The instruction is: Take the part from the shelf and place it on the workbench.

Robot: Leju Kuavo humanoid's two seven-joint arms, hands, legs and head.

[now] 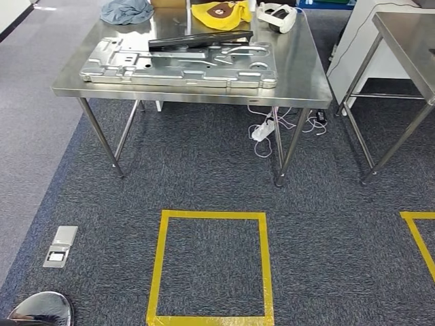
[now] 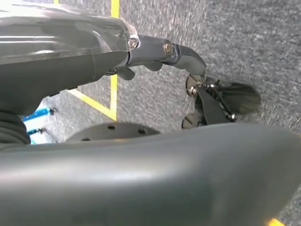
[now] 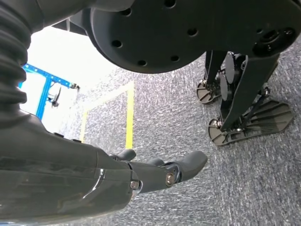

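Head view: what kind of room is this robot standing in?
Probably a workshop or robot test lab set up in a carpeted office. A steel workbench carries a large pressed metal panel, and yellow tape squares mark spots on the grey carpet.

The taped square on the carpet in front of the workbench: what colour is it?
Yellow. The taped square shows best in the head view, on dark grey carpet.

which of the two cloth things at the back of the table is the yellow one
The yellow cloth, lying right of the blue-grey cloth and just left of the white headset, behind the long black part.
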